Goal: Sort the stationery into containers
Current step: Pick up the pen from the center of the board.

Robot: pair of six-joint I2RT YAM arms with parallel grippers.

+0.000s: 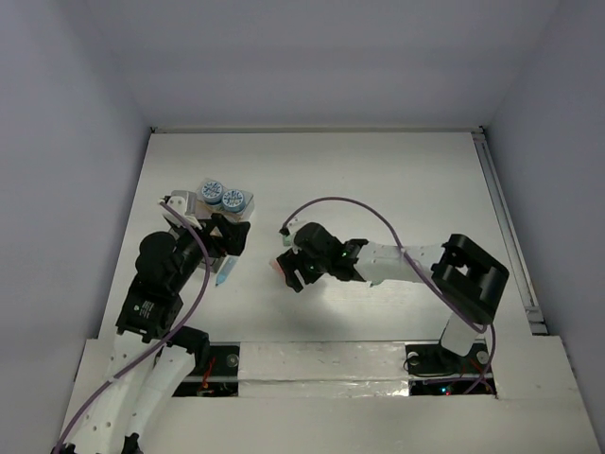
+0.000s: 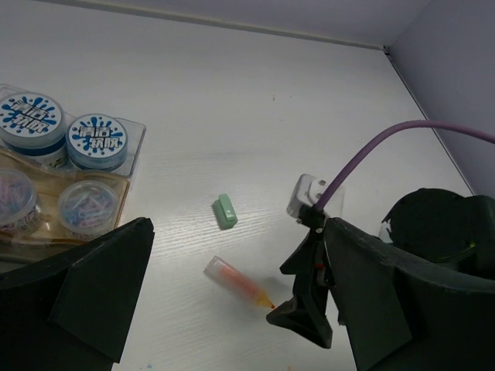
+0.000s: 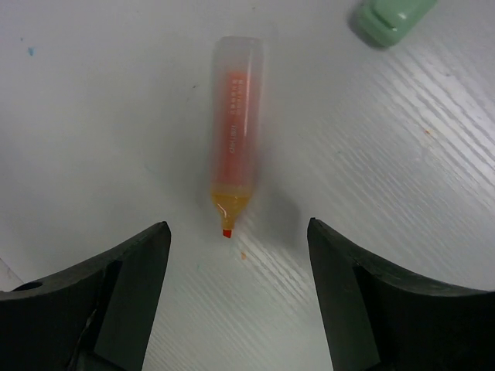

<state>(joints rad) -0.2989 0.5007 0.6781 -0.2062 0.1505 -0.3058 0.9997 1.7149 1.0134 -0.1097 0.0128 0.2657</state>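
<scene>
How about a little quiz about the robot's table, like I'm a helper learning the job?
1. True or false: the right gripper is shut on the orange marker.
2. What colour is the small piece lying near the orange marker? A red, B green, C black.
3. Fill in the number: in the left wrist view, ___ round tubs show blue splash lids.

Key: 1 false, as its fingers stand apart on either side of the marker. 2 B. 3 two.
</scene>
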